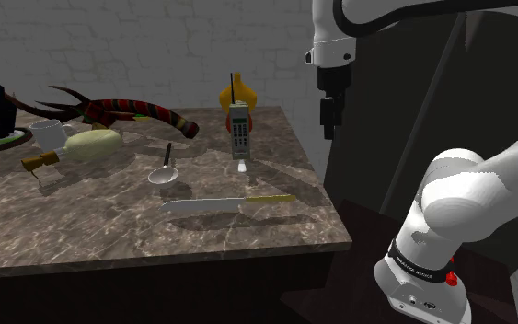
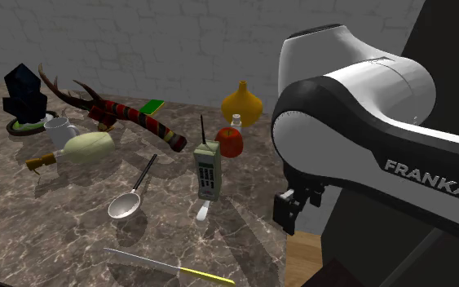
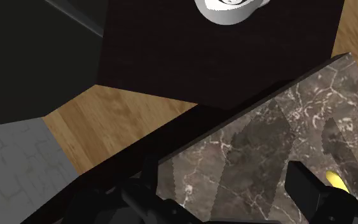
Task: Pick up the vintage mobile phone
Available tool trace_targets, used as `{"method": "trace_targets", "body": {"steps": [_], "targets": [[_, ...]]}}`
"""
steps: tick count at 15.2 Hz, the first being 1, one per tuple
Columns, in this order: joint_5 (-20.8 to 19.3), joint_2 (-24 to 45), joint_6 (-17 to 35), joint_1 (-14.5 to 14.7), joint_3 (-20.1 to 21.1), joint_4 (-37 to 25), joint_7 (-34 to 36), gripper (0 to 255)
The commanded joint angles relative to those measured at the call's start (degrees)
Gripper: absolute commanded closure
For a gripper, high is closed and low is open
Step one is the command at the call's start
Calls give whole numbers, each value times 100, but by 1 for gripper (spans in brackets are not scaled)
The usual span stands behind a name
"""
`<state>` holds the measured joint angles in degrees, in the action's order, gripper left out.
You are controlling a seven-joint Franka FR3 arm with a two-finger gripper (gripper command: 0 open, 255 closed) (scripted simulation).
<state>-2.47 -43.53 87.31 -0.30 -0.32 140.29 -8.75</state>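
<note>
The vintage mobile phone [image 1: 238, 130] is a grey-green handset with a thin black antenna and rows of keys. It stands nearly upright on the marble table [image 1: 82, 230], towards the far right corner. In the second exterior view the phone [image 2: 208, 169] stands just in front of a red apple [image 2: 230, 143]. My black gripper [image 1: 328, 118] hangs in the air beyond the table's right edge, level with the phone and well apart from it. The gripper [image 2: 294, 204] is open with nothing between its fingers. Under the gripper [image 3: 222, 210] in the wrist view lies the table's corner [image 3: 266, 140].
A spoon [image 1: 165, 170] and a yellow-handled knife [image 1: 229, 202] lie in front of the phone. An orange gourd [image 1: 238, 95] stands behind it. A striped curved stick [image 1: 146, 112], a pale gourd [image 1: 89, 144], a mug [image 1: 49, 132] and antlers sit further left. A wooden floor [image 3: 120, 121] lies below.
</note>
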Motion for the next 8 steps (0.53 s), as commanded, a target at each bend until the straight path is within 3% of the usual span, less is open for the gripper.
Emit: {"method": "trace_targets", "body": {"steps": [1, 8], "targets": [[0, 0, 0, 0, 0, 0, 0, 0], [449, 1392, 324, -63, 390, -1228, 1062, 0]]}}
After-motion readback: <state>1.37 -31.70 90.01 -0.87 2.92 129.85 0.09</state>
